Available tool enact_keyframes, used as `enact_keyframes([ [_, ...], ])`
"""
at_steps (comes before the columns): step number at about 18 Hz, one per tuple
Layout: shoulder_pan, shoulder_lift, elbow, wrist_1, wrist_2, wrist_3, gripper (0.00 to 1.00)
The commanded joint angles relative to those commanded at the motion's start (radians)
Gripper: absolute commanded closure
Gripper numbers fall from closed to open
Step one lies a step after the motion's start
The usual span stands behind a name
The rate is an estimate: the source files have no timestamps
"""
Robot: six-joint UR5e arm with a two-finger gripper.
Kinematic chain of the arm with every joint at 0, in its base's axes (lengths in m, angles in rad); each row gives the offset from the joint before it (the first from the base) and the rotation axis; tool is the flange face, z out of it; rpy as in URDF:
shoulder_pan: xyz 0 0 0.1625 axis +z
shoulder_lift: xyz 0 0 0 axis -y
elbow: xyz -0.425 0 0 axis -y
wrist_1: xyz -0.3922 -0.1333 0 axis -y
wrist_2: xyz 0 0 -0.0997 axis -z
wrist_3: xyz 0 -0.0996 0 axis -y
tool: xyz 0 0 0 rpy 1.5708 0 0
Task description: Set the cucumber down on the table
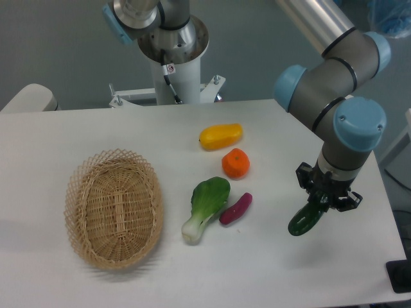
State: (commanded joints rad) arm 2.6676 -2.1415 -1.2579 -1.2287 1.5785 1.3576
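The dark green glossy cucumber (306, 219) hangs tilted in my gripper (324, 197) at the right side of the white table (270, 269). The gripper is shut on the cucumber's upper end, and its lower end points down and left, well above the tabletop. The tip does not touch the surface. The fingers are partly hidden behind the cucumber and the wrist.
A purple eggplant (236, 208) and a bok choy (205, 207) lie left of the cucumber. An orange fruit (236, 163) and a yellow pepper (220, 136) lie farther back. An oval wicker basket (114, 206) stands at the left. The table's right edge is near the gripper.
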Motion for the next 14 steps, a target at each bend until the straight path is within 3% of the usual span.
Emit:
enact_keyframes([
  [11, 0.006, 0.003, -0.003, -0.006, -0.009, 0.000, 0.65],
  [14, 0.037, 0.037, -0.057, 0.000, -0.012, 0.005, 0.64],
])
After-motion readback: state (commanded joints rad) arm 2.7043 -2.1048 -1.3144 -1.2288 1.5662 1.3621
